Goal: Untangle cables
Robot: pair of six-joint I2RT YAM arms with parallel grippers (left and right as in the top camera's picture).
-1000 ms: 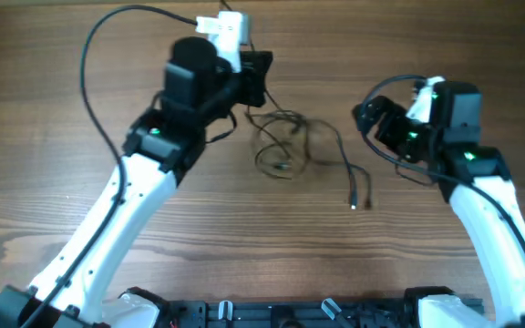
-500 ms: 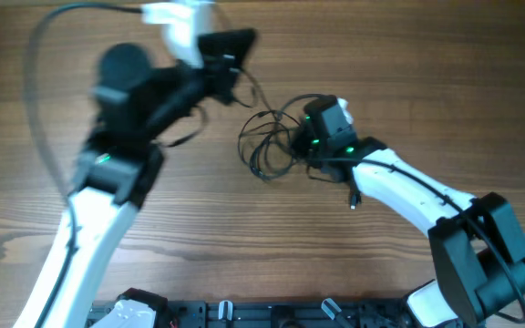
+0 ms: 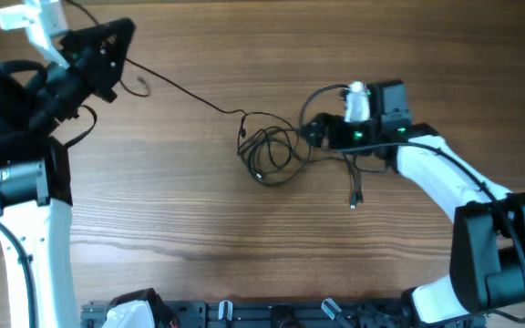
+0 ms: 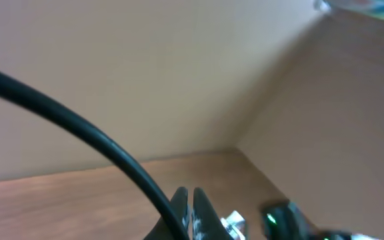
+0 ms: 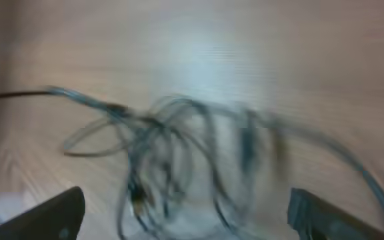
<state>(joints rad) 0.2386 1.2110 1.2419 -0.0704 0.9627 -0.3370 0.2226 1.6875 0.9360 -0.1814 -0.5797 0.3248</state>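
Overhead light: even, soft, fairly bright; faint shadows on table (image 3: 244,246).
Overhead sharpness: crisp mid-frame; left arm (image 3: 33,118) slightly smeared, upper left.
Left wrist: dim, warm, out of focus; thick black cable (image 4: 79,139) soft-edged.
Right wrist: heavy motion blur; cables (image 5: 172,157) streaked; pale glare, upper centre.

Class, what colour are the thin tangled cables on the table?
The cables are black, clearest in the overhead view.

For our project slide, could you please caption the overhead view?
Left gripper holds one cable strand taut from the knotted cables, with the open right gripper beside them.
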